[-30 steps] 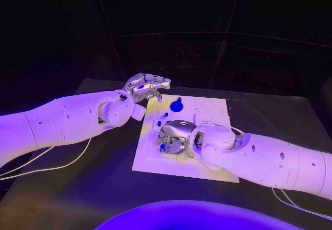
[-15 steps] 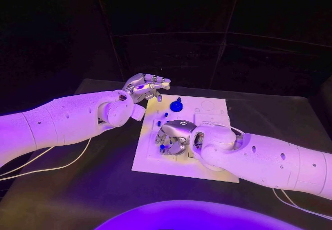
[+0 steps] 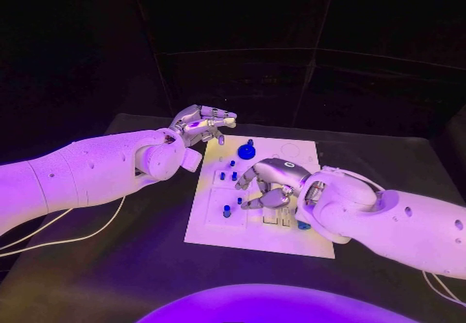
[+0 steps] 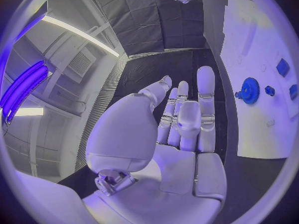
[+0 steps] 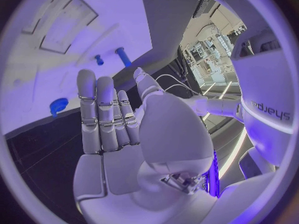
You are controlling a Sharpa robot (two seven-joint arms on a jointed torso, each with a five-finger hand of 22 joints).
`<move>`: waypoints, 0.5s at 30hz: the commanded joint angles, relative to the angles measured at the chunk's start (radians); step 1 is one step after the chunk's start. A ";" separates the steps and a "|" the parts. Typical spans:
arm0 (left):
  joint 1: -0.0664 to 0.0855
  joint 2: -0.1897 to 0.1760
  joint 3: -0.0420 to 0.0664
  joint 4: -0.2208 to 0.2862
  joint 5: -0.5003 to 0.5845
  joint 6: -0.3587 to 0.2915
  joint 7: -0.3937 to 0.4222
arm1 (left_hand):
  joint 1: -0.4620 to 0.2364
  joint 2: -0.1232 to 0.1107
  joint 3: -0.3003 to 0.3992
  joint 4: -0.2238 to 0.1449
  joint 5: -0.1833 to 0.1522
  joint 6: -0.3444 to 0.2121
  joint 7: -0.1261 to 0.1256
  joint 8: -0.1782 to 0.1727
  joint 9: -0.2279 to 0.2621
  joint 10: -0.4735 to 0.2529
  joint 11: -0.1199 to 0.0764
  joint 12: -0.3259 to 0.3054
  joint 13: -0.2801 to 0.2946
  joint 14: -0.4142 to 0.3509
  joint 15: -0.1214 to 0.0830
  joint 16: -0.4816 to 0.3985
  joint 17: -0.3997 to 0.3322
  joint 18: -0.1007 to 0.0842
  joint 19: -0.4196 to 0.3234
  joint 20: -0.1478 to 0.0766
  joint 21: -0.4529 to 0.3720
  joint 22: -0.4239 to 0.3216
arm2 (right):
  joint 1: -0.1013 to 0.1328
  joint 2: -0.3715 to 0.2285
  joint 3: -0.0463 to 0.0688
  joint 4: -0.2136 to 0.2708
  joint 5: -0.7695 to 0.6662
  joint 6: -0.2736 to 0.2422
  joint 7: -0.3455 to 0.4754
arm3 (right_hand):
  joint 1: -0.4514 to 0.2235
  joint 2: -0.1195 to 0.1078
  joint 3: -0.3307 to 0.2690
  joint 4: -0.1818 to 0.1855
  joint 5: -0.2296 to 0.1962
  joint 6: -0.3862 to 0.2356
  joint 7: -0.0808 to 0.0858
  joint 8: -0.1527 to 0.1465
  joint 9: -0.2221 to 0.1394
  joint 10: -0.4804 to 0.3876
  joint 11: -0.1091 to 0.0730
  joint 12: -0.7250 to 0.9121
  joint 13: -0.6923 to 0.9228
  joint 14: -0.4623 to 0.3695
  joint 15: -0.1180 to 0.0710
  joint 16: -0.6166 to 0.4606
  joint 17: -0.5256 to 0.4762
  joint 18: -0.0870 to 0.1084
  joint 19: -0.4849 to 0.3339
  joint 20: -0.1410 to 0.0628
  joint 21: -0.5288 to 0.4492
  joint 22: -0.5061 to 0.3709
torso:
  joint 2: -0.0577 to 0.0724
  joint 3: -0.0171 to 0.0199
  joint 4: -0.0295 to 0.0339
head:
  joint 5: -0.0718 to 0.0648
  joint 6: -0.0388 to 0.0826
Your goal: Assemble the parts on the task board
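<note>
Fingers of the right hand (image 3: pixel 272 185) are spread and hold nothing, hovering over the middle of the task board (image 3: pixel 291 239); just beyond their tips, toward the board's left side, stand small blue pegs (image 3: pixel 226 212); the blue gear (image 3: pixel 246 151) sits farther off near the far edge. Left hand (image 3: pixel 204 123) hangs past the board's far-left corner, fingers loosely apart and empty; the right hand looks nearer the pegs, so a grasp there probably falls to it.

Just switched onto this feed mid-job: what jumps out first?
The right hand hangs over the middle of the white task board, fingers spread and holding nothing. The left hand hovers off the board's far left corner, also empty. A blue gear-like part stands near the board's far edge, between them.
</note>
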 commanded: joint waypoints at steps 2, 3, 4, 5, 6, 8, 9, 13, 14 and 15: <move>0.001 0.000 0.000 0.000 0.001 0.012 0.003 | -0.010 0.004 -0.001 0.005 0.000 -0.006 0.003 0.000 0.000 -0.006 -0.002 0.004 0.002 -0.003 0.001 -0.003 -0.001 0.006 -0.004 0.007 -0.003 -0.001 | 0.033 -0.077 0.004 0.022 0.286 -0.105 0.105 | 0.005 0.035 0.009 0.010 0.011 0.041 -0.004 0.014 0.002 0.096 -0.015 0.050 0.004 0.021 -0.015 0.017 -0.004 -0.005 0.051 -0.011 0.067 0.088 | -0.003 -0.0003 -0.0045 | -0.036 0.017; 0.001 -0.001 0.000 -0.001 0.001 0.012 0.002 | -0.010 0.004 -0.001 0.005 0.000 -0.006 0.003 0.000 0.000 -0.006 -0.002 0.004 0.002 -0.003 0.001 -0.003 -0.001 0.006 -0.004 0.007 -0.003 -0.001 | 0.038 -0.102 0.005 0.028 0.310 -0.102 0.109 | 0.002 0.042 0.012 0.017 0.011 0.053 -0.011 0.018 0.002 0.139 -0.025 0.068 0.008 0.042 -0.023 0.027 -0.002 -0.017 0.087 -0.017 0.122 0.158 | -0.004 -0.0007 -0.0061 | -0.042 0.018; 0.001 -0.001 0.000 -0.001 0.001 0.011 0.002 | -0.010 0.004 -0.001 0.005 0.000 -0.006 0.003 0.000 0.000 -0.007 -0.002 0.004 0.002 -0.004 0.001 -0.004 -0.002 0.006 -0.004 0.007 -0.004 -0.001 | 0.042 -0.126 0.005 0.033 0.330 -0.099 0.108 | 0.002 0.043 0.014 0.020 0.011 0.061 -0.017 0.020 0.002 0.169 -0.034 0.081 0.011 0.066 -0.031 0.050 0.032 -0.024 0.111 -0.025 0.156 0.200 | -0.005 -0.0016 -0.0090 | -0.047 0.019; 0.001 -0.002 -0.001 -0.002 0.001 0.010 0.002 | -0.010 0.004 -0.001 0.005 0.000 -0.006 0.003 0.000 0.000 -0.007 -0.002 0.004 0.002 -0.004 0.001 -0.004 -0.002 0.006 -0.004 0.007 -0.004 -0.001 | 0.045 -0.149 0.005 0.037 0.346 -0.095 0.103 | 0.000 0.040 0.012 0.023 0.009 0.065 -0.021 0.022 0.001 0.193 -0.041 0.095 0.017 0.090 -0.037 0.077 0.077 -0.032 0.133 -0.030 0.190 0.245 | -0.006 -0.0019 -0.0108 | -0.057 0.023; 0.001 -0.003 -0.001 -0.002 0.001 0.010 0.002 | -0.010 0.004 -0.001 0.005 0.000 -0.006 0.003 0.000 0.000 -0.007 -0.002 0.004 0.002 -0.004 0.001 -0.004 -0.002 0.006 -0.004 0.007 -0.004 -0.001 | 0.048 -0.176 0.005 0.041 0.362 -0.093 0.092 | -0.005 0.033 0.007 0.027 0.007 0.072 -0.028 0.025 0.001 0.225 -0.050 0.120 0.028 0.123 -0.045 0.113 0.142 -0.043 0.162 -0.036 0.236 0.305 | -0.006 -0.0022 -0.0147 | -0.067 0.026; 0.001 -0.003 -0.001 -0.003 0.001 0.009 0.002 | -0.010 0.004 -0.001 0.005 0.000 -0.006 0.003 0.000 0.000 -0.007 -0.002 0.004 0.002 -0.004 0.001 -0.004 -0.002 0.006 -0.004 0.007 -0.004 -0.001 | 0.051 -0.208 0.005 0.044 0.376 -0.093 0.069 | -0.017 0.025 -0.004 0.040 0.011 0.088 -0.042 0.034 0.002 0.268 -0.065 0.172 0.059 0.167 -0.059 0.158 0.226 -0.059 0.203 -0.047 0.303 0.390 | -0.007 -0.0024 -0.0201 | -0.080 0.030; 0.001 -0.003 -0.001 -0.003 0.001 0.009 0.002 | -0.010 0.004 -0.001 0.005 0.000 -0.006 0.003 0.000 0.000 -0.007 -0.002 0.004 0.002 -0.004 0.001 -0.004 -0.002 0.006 -0.004 0.007 -0.004 -0.001 | 0.052 -0.228 0.005 0.046 0.382 -0.094 0.051 | -0.030 0.020 -0.014 0.049 0.021 0.099 -0.048 0.043 0.004 0.301 -0.073 0.213 0.083 0.189 -0.064 0.187 0.284 -0.068 0.223 -0.053 0.338 0.438 | -0.008 -0.0028 -0.0236 | -0.085 0.030; 0.000 -0.003 -0.001 -0.002 0.001 0.010 0.002 | -0.010 0.004 -0.001 0.005 0.000 -0.006 0.003 0.000 0.000 -0.007 -0.002 0.004 0.002 -0.004 0.001 -0.004 -0.002 0.006 -0.004 0.007 -0.004 -0.001 | 0.050 -0.287 0.003 0.054 0.360 -0.100 -0.041 | -0.084 0.006 -0.064 0.101 0.130 0.110 -0.072 0.079 0.009 0.379 -0.091 0.587 0.487 0.256 -0.079 0.331 0.574 -0.100 0.281 -0.075 0.460 0.608 | -0.009 -0.0013 -0.0308 | -0.099 0.031; 0.000 -0.003 -0.001 -0.002 0.001 0.010 0.002 | -0.010 0.004 -0.001 0.005 0.000 -0.006 0.003 0.000 0.000 -0.007 -0.002 0.004 0.002 -0.004 0.001 -0.004 -0.002 0.006 -0.004 0.007 -0.004 -0.001 | 0.046 -0.299 0.002 0.057 0.345 -0.097 -0.071 | -0.096 0.007 -0.075 0.113 0.143 0.110 -0.071 0.087 0.010 0.399 -0.094 0.670 0.598 0.264 -0.081 0.356 0.626 -0.105 0.288 -0.076 0.477 0.634 | -0.010 -0.0005 -0.0325 | -0.100 0.030; 0.000 -0.003 -0.001 -0.002 0.001 0.010 0.001 | -0.010 0.004 -0.001 0.005 0.000 -0.006 0.003 0.000 0.000 -0.007 -0.002 0.004 0.002 -0.004 0.001 -0.004 -0.002 0.006 -0.004 0.007 -0.004 -0.001 | 0.042 -0.309 0.001 0.061 0.329 -0.089 -0.104 | -0.109 0.007 -0.092 0.129 0.157 0.106 -0.073 0.098 0.012 0.421 -0.095 0.768 0.727 0.271 -0.082 0.383 0.681 -0.110 0.294 -0.075 0.494 0.658 | -0.010 0.0002 -0.0342 | -0.101 0.029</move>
